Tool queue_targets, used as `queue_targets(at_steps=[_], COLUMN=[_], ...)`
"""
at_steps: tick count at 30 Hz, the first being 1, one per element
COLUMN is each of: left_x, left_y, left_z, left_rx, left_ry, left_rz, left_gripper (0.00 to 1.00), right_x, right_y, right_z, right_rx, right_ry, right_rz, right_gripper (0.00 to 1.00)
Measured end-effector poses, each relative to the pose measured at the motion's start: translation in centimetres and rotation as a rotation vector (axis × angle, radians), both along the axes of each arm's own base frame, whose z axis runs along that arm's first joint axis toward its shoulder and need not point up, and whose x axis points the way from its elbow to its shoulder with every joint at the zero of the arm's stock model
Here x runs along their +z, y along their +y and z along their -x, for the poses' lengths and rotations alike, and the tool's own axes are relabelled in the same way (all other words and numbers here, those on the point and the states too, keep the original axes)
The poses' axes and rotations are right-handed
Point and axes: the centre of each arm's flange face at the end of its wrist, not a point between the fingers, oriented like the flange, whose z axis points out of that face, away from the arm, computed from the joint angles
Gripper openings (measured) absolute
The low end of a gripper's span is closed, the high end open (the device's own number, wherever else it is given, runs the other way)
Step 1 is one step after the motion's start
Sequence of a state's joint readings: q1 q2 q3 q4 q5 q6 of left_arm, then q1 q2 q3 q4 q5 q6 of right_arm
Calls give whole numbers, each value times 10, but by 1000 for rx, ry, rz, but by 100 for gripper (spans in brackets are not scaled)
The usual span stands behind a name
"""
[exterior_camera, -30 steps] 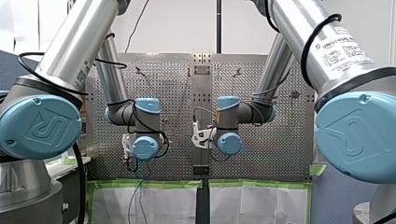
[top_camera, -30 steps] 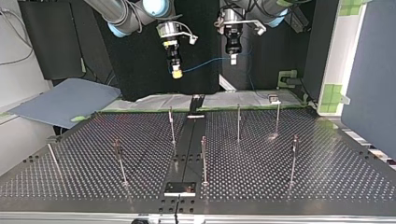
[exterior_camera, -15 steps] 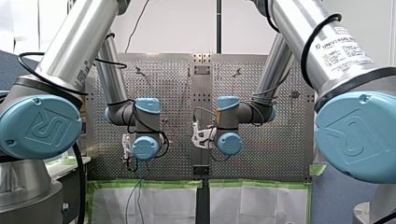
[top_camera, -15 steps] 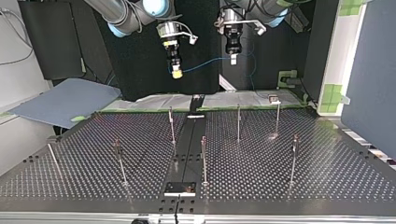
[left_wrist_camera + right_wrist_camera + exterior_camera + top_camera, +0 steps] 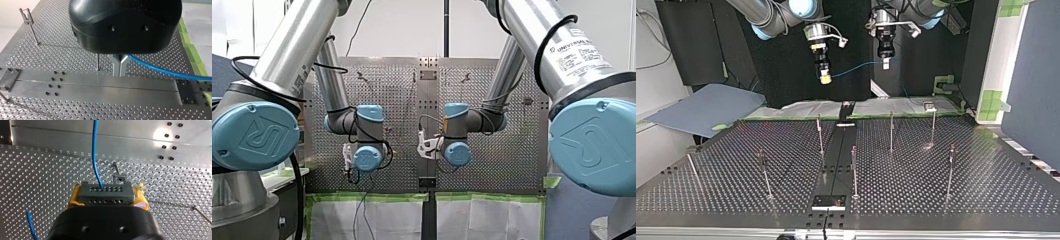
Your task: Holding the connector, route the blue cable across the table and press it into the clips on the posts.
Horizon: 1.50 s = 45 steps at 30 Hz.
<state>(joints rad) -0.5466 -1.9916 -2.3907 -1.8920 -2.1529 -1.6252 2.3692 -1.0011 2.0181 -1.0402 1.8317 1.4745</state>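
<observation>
- Front view: "UNIVERSAL ROBOTS" is printed on my right arm [image 5: 579, 52]; no other writing can be read.
- Top view: a thin blue cable [image 5: 856, 66] is strung between both grippers, well apart from the slim metal clip posts [image 5: 891, 131].
- Left wrist view: my left gripper [image 5: 120, 67] is clenched on the cable.
- Right wrist view: a grey rectangular connector [image 5: 105, 191] is grasped by my right gripper [image 5: 107, 197]. The cable is best kept taut while it is carried to the posts.

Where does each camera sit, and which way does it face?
Front view: behind and above, facing over the perforated table; my left arm and my right arm frame it.
Top view: across the table, facing back; left gripper and right gripper hang above.
Left wrist view: on that wrist, looking down its fingers at the table.
Right wrist view: likewise; yellow pads hold the connector.
Shared: top and both wrist views show the blue cable.
</observation>
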Motion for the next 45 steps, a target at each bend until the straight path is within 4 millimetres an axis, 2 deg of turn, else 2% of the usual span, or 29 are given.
queue_targets(at_steps=[28,36,41,45], left_x=[-1,-18,-20,-20], left_y=[-1,5,6,6], left_z=[-3,-11,-10,-10], left_rx=[1,22,23,23], left_ry=[5,73,84,85], left_rz=[-8,-84,-93,-94], left_gripper=[0,0,0,0], right_x=[-2,-23,-39,-44], right_y=[1,-6,-14,-18], right_z=[-2,-15,-23,-28], right_rx=[0,0,0,1], right_ry=[7,63,97,115], right_rz=[-1,-40,-72,-89], right_gripper=[0,0,0,0])
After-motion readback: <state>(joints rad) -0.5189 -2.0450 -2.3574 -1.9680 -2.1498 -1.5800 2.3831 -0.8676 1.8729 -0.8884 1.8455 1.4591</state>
